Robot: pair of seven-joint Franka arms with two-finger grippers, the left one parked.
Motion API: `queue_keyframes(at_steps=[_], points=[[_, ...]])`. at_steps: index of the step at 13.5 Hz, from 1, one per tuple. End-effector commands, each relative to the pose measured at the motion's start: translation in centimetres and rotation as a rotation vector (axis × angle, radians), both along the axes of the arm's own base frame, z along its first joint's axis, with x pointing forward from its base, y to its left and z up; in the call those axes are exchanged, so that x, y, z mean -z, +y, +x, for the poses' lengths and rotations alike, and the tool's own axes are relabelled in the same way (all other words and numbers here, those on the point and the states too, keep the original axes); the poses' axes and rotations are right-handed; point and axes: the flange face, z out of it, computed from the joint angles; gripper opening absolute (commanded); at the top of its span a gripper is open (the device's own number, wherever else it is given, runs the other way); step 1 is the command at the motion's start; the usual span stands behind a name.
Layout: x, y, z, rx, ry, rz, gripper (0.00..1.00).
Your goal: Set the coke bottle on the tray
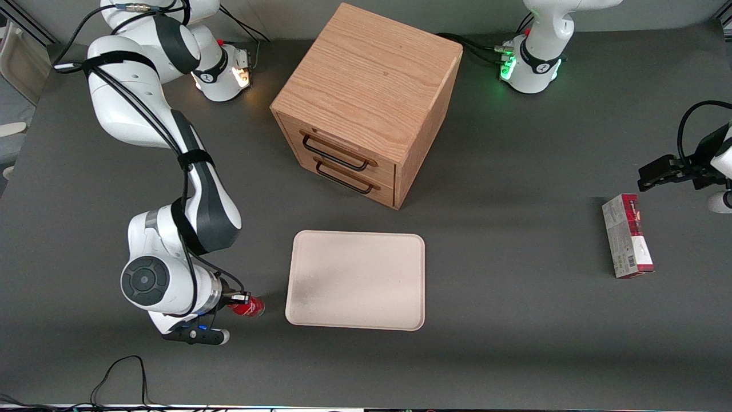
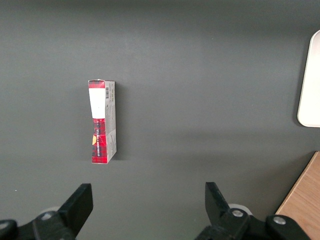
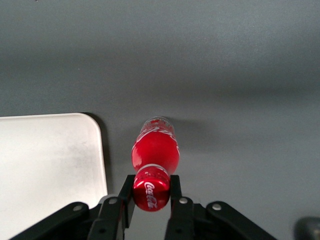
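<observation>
The gripper (image 3: 151, 196) is seen closest to the front camera, at the working arm's end of the table (image 1: 514, 343). Its jaws are pinched on the red cap of the bottle (image 3: 155, 150), one finger pressed to each side of the cap. In the front view the gripper (image 1: 239, 298) is found just beside the tray (image 1: 355, 279), with the bottle (image 1: 248, 307) held between gripper and tray, close to the tray's nearer corner but apart from it. Whether the bottle's base rests on the table or is raised off it cannot be told. The tray (image 3: 45, 165) is shown bare, a cream surface with a low rim and rounded corners, lying flat on the table. Farther from the camera than the tray, a wooden cabinet (image 1: 366, 103) is set at an angle, both drawers closed, each fitted with a dark handle. Toward the parked arm's end of the table, a red-and-white carton (image 1: 627, 236) is laid flat, well apart from the tray; the carton (image 2: 102, 121) is also shown in the left wrist view.
</observation>
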Motion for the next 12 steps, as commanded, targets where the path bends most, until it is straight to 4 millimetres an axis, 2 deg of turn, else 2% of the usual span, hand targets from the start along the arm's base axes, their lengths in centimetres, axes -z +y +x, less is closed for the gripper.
queue_keyframes(at_steps=[1,2,3,5,7,9,10,12], points=[[-1.5,-0.2,-0.6,0.024,0.035,-0.034,0.0],[-2.4,-0.4,-1.0,0.026,0.06,-0.039,0.0],[-4.2,-0.9,-1.4,0.032,0.069,-0.038,0.0],[-9.4,-1.5,-3.1,0.038,0.096,-0.044,0.0],[-15.7,-2.3,-5.3,0.051,0.111,-0.015,0.0],[-20.9,-2.6,-8.0,0.05,0.125,0.005,0.0],[-22.7,-2.7,-9.2,0.047,0.143,-0.003,0.0],[-23.8,-2.9,-10.2,0.049,0.161,-0.01,0.0]])
